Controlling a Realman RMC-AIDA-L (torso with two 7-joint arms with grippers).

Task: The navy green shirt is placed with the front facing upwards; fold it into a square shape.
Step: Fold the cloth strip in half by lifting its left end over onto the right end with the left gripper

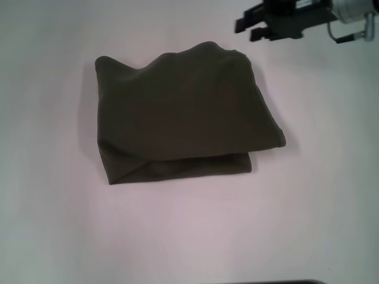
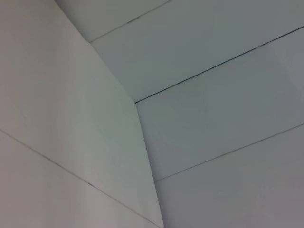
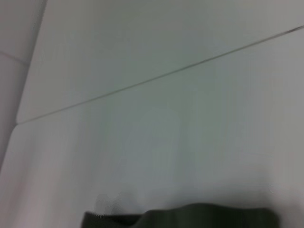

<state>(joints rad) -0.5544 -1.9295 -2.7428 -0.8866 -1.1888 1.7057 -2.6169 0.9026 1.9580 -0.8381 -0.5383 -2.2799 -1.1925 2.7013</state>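
The navy green shirt point(image 1: 183, 115) lies on the white table in the middle of the head view, folded into a rough rectangle with its plain dark side up. A lower layer sticks out along its near edge. No lettering or neck label shows. My right gripper point(image 1: 246, 29) hovers beyond the shirt's far right corner, apart from the cloth, open and holding nothing. In the right wrist view only a strip of the shirt point(image 3: 190, 216) shows along one edge of the picture. My left gripper is out of sight; its wrist view holds only white panels.
The white table point(image 1: 320, 195) spreads around the shirt on every side. A dark edge point(image 1: 284, 282) shows at the very front of the head view. White wall panels with thin seams point(image 2: 213, 64) fill the left wrist view.
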